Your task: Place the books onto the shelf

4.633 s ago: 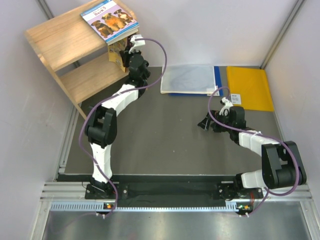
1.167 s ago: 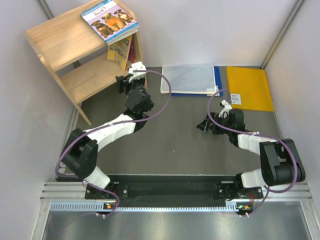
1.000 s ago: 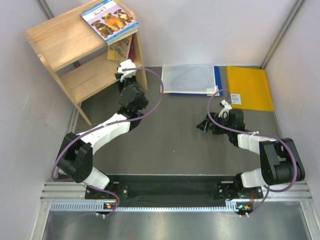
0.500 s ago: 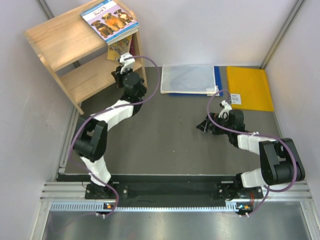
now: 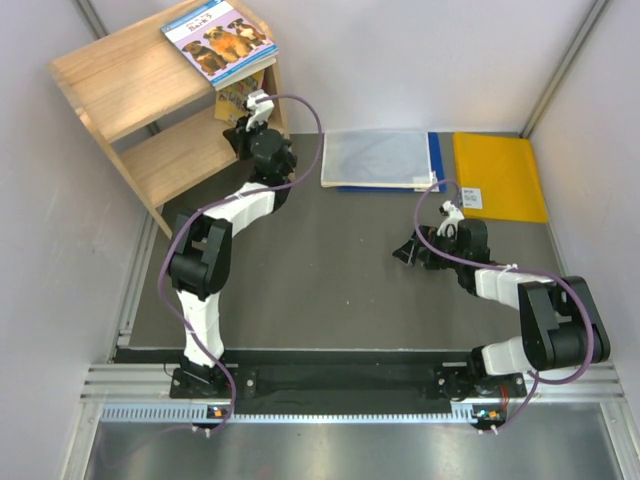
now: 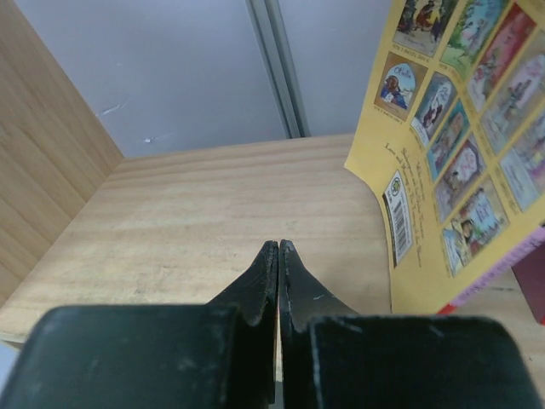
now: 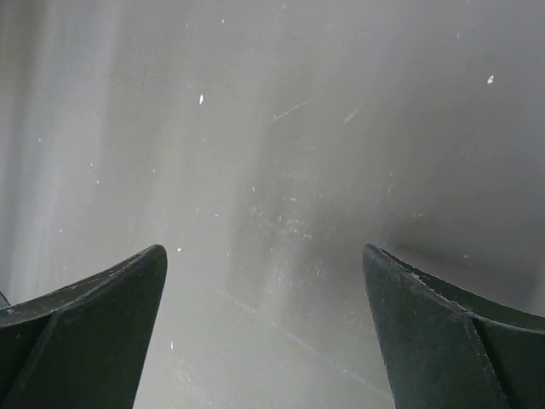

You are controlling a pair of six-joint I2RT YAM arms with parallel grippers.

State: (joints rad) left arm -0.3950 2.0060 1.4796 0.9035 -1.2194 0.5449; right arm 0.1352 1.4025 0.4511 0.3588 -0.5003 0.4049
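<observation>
Looking nearly done — we spot books (image 5: 220, 38) on the shelf (image 5: 110, 75), none loose; left gripper (image 6: 278, 256) clenched empty, right gripper (image 7: 262, 256) spread wide.

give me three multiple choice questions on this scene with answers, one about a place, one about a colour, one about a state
1. Where does the light blue dog book lie?
A. leaning on the back wall
B. flat on the top board of the wooden shelf
C. upright on the lower board

2. What colour is the flat envelope at the far right?
A. green
B. red
C. yellow

3. How does the left gripper stand?
A. shut, with nothing between its fingers
B. wide open
C. shut on a book

Answers:
1 B: the top view shows it lying face up on the upper board.
2 C: it is plain yellow in the top view.
3 A: the left wrist view shows the two fingers pressed together, with nothing between them.
</observation>
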